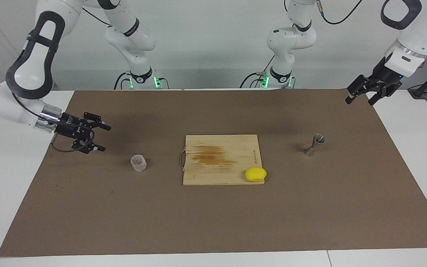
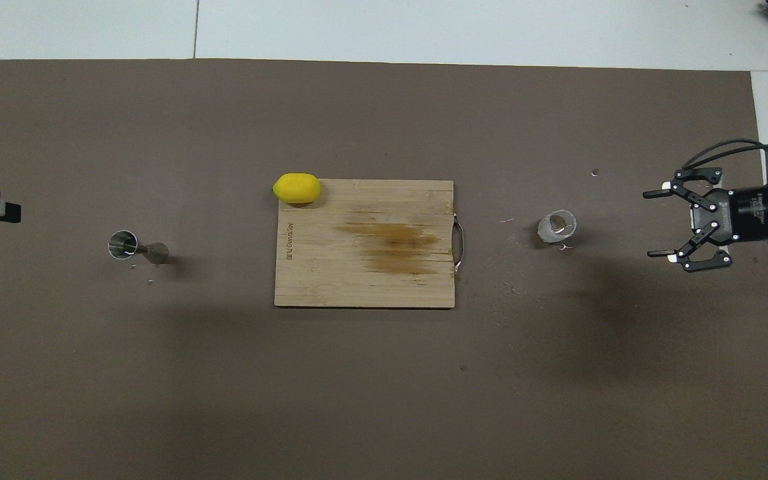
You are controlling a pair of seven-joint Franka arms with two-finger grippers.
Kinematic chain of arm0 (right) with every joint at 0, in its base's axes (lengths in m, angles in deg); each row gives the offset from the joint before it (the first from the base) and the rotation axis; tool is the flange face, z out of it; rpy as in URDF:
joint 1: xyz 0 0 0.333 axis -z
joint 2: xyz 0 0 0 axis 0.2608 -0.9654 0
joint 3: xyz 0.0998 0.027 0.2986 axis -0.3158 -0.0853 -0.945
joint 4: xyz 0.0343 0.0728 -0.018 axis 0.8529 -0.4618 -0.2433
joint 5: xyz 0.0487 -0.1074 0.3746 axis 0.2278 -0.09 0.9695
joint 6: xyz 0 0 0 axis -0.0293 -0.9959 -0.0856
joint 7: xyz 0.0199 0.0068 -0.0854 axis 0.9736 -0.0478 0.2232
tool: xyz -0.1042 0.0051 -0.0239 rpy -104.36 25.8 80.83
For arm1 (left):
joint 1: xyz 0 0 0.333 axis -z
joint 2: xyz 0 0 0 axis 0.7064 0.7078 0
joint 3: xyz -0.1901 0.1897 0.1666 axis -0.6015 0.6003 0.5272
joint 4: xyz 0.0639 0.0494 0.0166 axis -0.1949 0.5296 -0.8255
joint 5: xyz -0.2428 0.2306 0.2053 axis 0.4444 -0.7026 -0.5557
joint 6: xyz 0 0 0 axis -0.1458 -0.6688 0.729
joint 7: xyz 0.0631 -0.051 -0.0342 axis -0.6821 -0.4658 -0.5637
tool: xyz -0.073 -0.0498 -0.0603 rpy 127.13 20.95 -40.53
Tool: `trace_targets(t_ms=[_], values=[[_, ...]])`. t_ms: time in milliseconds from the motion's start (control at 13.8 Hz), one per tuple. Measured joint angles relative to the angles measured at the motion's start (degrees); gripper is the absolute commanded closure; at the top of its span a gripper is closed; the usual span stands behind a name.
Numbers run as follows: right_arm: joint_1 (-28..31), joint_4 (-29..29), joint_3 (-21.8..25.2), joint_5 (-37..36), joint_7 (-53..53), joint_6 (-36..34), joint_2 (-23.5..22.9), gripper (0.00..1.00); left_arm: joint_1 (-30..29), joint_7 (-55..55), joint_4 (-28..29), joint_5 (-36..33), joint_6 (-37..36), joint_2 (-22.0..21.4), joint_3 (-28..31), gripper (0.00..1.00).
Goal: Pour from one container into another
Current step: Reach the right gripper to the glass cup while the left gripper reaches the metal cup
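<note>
Facing view: a brown mat covers the white surface before a pale wall. The right gripper, fingers spread and empty, hangs near the plastic cup; the left gripper, likewise released, hangs well apart from the jigger.

Overhead view: the cup and jigger stand at either end of the cutting board, which carries a lemon; the right gripper's fingers gape toward the cup.

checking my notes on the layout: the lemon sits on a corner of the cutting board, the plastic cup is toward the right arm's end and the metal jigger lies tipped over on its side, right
Not quite. The metal jigger stands upright on the mat, as the facing view shows; it is not tipped over. The rest holds: the lemon sits on a corner of the cutting board, and the plastic cup is toward the right arm's end.
</note>
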Motion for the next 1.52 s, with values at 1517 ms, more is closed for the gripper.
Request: trace_targets(t_ms=[1517], values=[[1.3, -0.7, -6.1, 15.2, 9.4, 4.5, -17.3, 0.00, -13.9, 67.5, 1.4, 36.2, -3.4, 20.0, -0.1, 0.00]])
